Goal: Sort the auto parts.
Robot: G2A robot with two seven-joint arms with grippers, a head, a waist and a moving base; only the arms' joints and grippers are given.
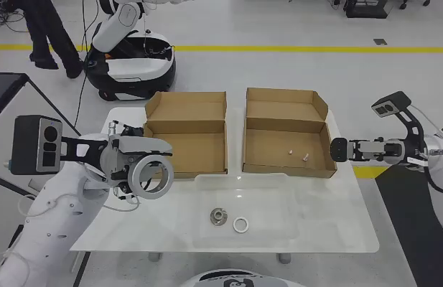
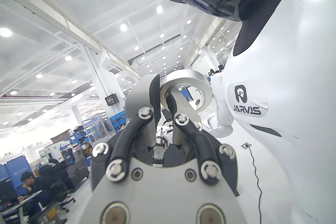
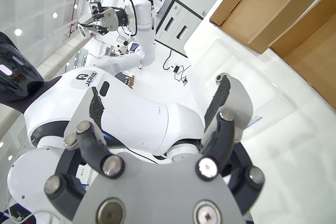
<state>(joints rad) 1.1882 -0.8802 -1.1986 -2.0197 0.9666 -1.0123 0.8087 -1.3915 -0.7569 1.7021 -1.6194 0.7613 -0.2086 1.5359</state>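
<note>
Your left end effector (image 2: 162, 97) is clamping a large metal ring (image 2: 183, 77) over the tabletop's (image 1: 329, 222) left side, your right end effector (image 3: 158, 89) is hanging, fingers apart, beside the right cardboard box (image 1: 271, 151), a metal hub (image 1: 219, 214) and a white ring (image 1: 241, 224) are lying in the clear tray (image 1: 207, 183).

Two boxes (image 1: 196, 152). One clear tray (image 1: 278, 215), with one metal hub (image 1: 219, 215) and one white ring (image 1: 241, 224). One large ring (image 1: 151, 176). Two small bits (image 1: 304, 153), perhaps fasteners; too small to tell.
</note>
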